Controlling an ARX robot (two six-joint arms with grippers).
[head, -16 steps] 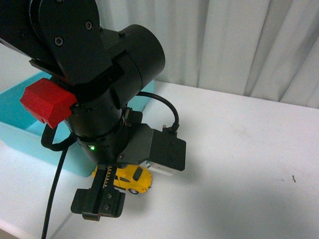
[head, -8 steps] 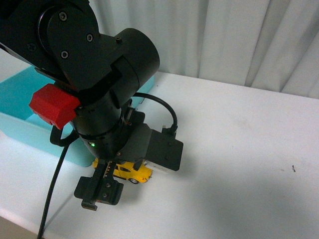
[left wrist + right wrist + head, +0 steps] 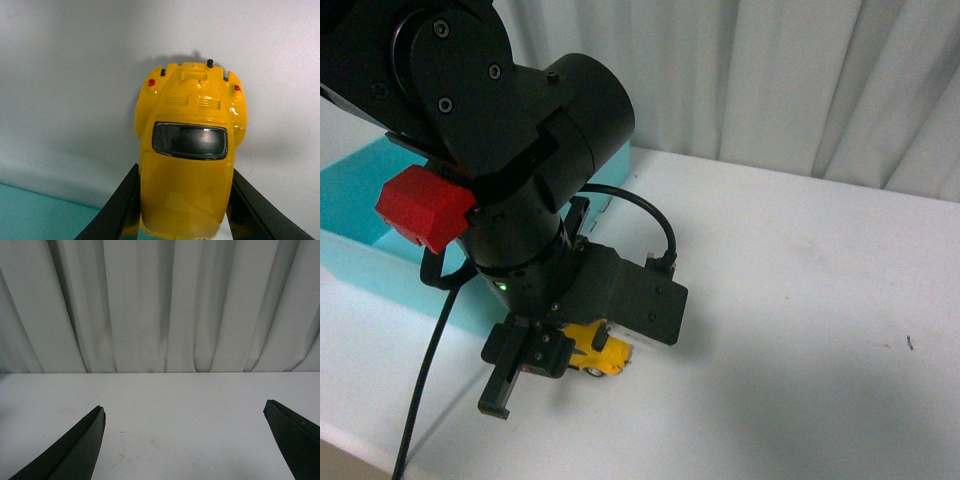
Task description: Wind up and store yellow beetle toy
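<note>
Beetle: the yellow beetle [image 3: 600, 352] is sitting low at the table [image 3: 800, 330], outside the bin and just beside its near wall. In the front view only one end is poking out from under the left arm.
Beetle, close up: in the left wrist view the beetle [image 3: 187, 150] is showing its glossy roof, a dark window and two small red lights at the far end. A tight shadow is falling on the table beneath it.
Contact: whether its wheels are touching the table or hanging just clear of it cannot be told.
Left end effector: the left end effector [image 3: 548, 362] is clamping the beetle. The two black fingers [image 3: 117, 207] are pressing against its sides, one on each flank.
Left arm: it is reaching steeply down and filling much of the front view. A red block [image 3: 420, 205] is jutting from its side, a green light [image 3: 503, 291] is glowing, and a black cable [image 3: 425, 390] is trailing down.
Bin: the teal bin [image 3: 380, 270] is standing behind the arm on the left side of the table. What it is holding is hidden.
Right end effector: the right end effector [image 3: 185, 440] is gaping wide with nothing between its fingers, hanging over bare table and facing the curtain.
Backdrop: a pale pleated curtain [image 3: 800, 80] is hanging behind the table's far edge.
</note>
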